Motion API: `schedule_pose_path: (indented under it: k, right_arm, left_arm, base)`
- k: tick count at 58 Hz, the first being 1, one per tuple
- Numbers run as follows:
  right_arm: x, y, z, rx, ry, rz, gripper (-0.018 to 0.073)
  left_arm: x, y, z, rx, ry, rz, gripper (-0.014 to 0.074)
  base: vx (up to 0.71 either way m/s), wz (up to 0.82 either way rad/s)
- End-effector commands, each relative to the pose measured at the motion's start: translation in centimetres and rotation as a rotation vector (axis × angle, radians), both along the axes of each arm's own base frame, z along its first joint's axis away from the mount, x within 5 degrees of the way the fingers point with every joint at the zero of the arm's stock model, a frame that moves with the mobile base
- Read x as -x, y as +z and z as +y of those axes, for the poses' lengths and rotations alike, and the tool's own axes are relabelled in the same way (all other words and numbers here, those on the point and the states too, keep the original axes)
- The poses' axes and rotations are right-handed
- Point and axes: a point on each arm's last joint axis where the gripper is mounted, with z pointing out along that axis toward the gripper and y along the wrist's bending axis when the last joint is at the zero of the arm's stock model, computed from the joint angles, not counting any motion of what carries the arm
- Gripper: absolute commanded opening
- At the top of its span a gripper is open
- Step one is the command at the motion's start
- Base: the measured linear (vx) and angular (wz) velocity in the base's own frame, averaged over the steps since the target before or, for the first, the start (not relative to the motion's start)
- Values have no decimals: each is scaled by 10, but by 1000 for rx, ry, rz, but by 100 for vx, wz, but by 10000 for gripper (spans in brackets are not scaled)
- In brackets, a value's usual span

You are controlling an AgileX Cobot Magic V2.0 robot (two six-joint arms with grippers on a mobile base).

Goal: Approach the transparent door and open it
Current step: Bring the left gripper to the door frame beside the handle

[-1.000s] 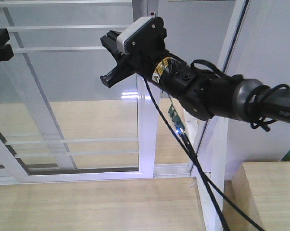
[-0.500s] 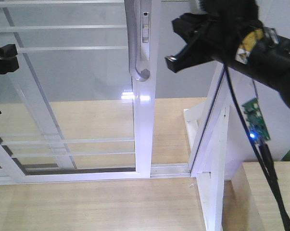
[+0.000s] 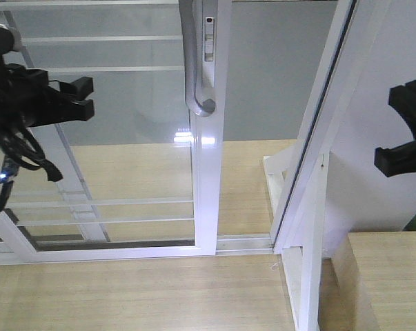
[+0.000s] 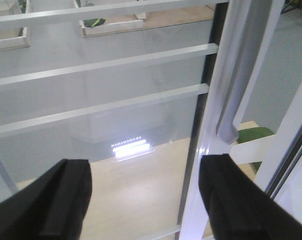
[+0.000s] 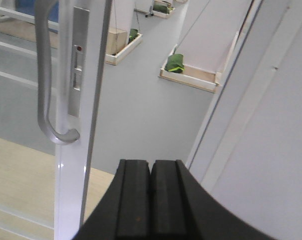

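Left gripper [image 3: 85, 97], upper left, jaws wide and empty, should close squarely round the handle [image 3: 191, 69] of the glass door [image 3: 209, 179], top centre, then pull along the track; right gripper [image 3: 404, 131], right edge, is pinched closed, empty.

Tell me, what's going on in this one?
A two-arm robot faces the transparent door. Neither gripper is touching its curved grey handle. The left gripper is open and hangs in front of the glass, left of the handle. The right gripper is shut and sits off to the right, near the white post.
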Motion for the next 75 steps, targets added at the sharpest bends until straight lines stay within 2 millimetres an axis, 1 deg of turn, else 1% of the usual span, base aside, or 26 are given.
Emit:
schedule_pose_path:
  k: [1,9,16,27,37,44,51,64,75]
  right_arm:
    - [6,15,-5,19,-20,-67,-5]
    - [11,14,-9,53,-37,-49,-5]
    - [11,13,-10,61,-40,-43,-5]
    - [11,12,-10,77,-45,-30,-5]
    - [12,7,-13,107,-63,18,-5]
    - [12,7,-14,135,-66,14,-5]
    - [12,8,-14,156,-66,8,-5]
    - [11,8,-15,177,-69,3,-5]
    - [11,8,-15,177,-68,2,-5]
  left_arm:
    - [-10,18,-11,74,14,-167,556]
    - [-26,4,-27,107,16,-239,556]
    - [-41,-5,-46,94,-27,-250,556]
    - [-65,-13,-76,63,-101,-289,556]
    - [-87,-17,-90,103,-102,-284,556]
    - [-100,-17,-97,146,-95,-285,556]
    - [-107,-15,-107,170,-111,-293,556]
    - [-109,-9,-131,191,-156,-319,556]
    - [-120,-12,-142,187,-168,-290,556]
  base:
    - [0,0]
    - [0,0]
    - [0,0]
    - [0,0]
    - [0,0]
    - [0,0]
    - [0,0]
    - [0,0]
    - [0,0]
